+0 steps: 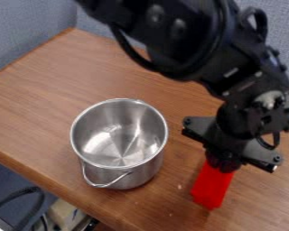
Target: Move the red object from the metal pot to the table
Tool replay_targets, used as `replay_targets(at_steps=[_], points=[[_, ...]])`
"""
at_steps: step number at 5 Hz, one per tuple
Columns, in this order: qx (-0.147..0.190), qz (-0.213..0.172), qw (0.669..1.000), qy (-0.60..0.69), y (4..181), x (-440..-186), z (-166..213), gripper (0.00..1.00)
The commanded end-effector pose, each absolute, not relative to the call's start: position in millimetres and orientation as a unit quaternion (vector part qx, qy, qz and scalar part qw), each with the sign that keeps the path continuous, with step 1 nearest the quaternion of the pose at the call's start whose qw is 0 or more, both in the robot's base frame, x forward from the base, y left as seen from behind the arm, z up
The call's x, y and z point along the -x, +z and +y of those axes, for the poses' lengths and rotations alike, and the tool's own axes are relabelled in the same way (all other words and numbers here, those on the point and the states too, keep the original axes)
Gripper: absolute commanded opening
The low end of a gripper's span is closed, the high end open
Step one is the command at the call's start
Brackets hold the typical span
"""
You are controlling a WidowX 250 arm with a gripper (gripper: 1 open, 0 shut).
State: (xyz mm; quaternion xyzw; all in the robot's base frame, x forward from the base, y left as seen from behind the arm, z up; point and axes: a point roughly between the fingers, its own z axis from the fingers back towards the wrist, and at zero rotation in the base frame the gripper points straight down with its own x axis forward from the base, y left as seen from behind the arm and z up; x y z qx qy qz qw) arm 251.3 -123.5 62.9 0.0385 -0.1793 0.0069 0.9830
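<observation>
The red object [212, 186] stands on end, slightly tilted, on the brown wooden table [62, 72] near its front edge, to the right of the metal pot [140, 168]. My gripper [223, 163] points steeply down over it, and its black fingers enclose the block's top end with no gap showing. The block's lower end looks to be resting on the wood. The pot is empty, with its shiny inside showing and its wire handle hanging at the front.
The table's rounded front edge [39, 180] runs diagonally close below the pot and the block. Dark cables [21, 212] lie beyond that edge. The bulky black arm [183, 36] fills the upper right of the view. A blue-grey wall is at the back left.
</observation>
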Motion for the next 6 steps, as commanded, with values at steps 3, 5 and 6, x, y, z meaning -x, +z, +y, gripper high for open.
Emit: replay_targets(at_steps=[3,5,6], points=[[-0.021,-0.183,0.983,0.006,64.0,-255.2,-124.7,1.0],[-0.024,-0.171,0.985,0.004,66.4,-255.7,-123.9,1.0],[-0.023,-0.166,0.986,0.003,68.0,-256.3,-123.1,1.0]])
